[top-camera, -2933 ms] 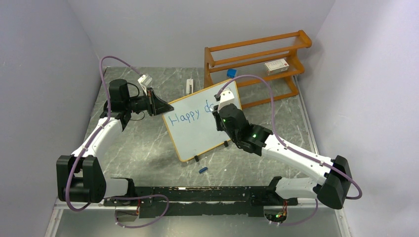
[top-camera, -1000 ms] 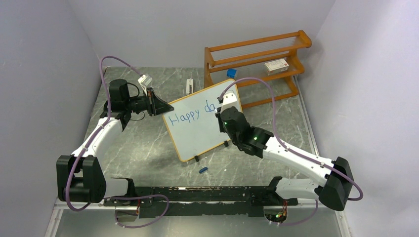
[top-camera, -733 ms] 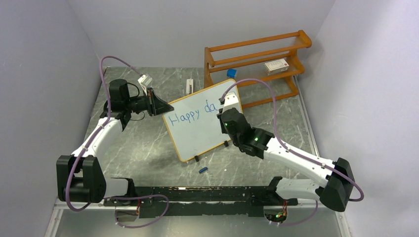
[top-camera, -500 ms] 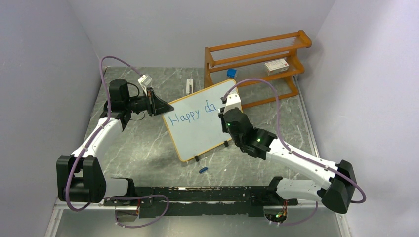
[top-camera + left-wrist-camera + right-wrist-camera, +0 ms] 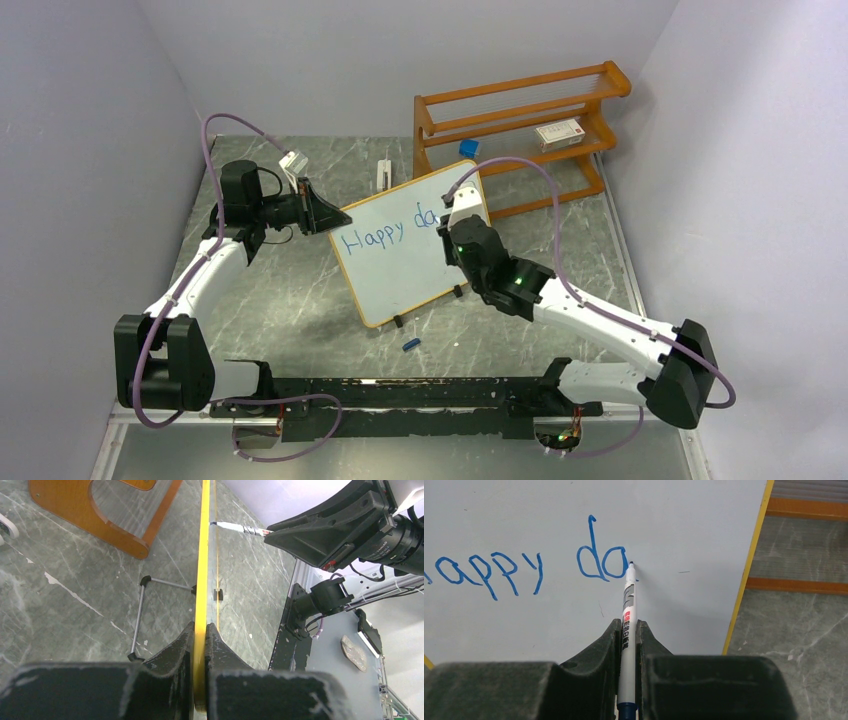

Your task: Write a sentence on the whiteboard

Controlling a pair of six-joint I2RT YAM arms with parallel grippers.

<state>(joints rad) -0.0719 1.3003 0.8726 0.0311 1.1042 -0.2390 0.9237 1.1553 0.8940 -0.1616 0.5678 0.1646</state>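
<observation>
Whiteboard [image 5: 400, 270]: smooth white face, thin yellow-wood frame, rounded corners. Stands tilted mid-table, rack [image 5: 520, 105] at its 1 o'clock.
Left gripper [image 5: 200, 635]: clenched on the frame's 10 o'clock edge.
Right gripper [image 5: 626, 630]: grasping marker [image 5: 628, 605], tip at the board face.
Sentence [image 5: 531, 565]: blue, "Happy da"; first letter cut off in the right wrist view.
Room: bare board from the tip to the 3 o'clock frame edge.

an orange wooden rack [image 5: 612, 80] holds a small white box [image 5: 559, 133]; a small blue piece [image 5: 410, 345] lies on the grey surface [image 5: 290, 300]
</observation>
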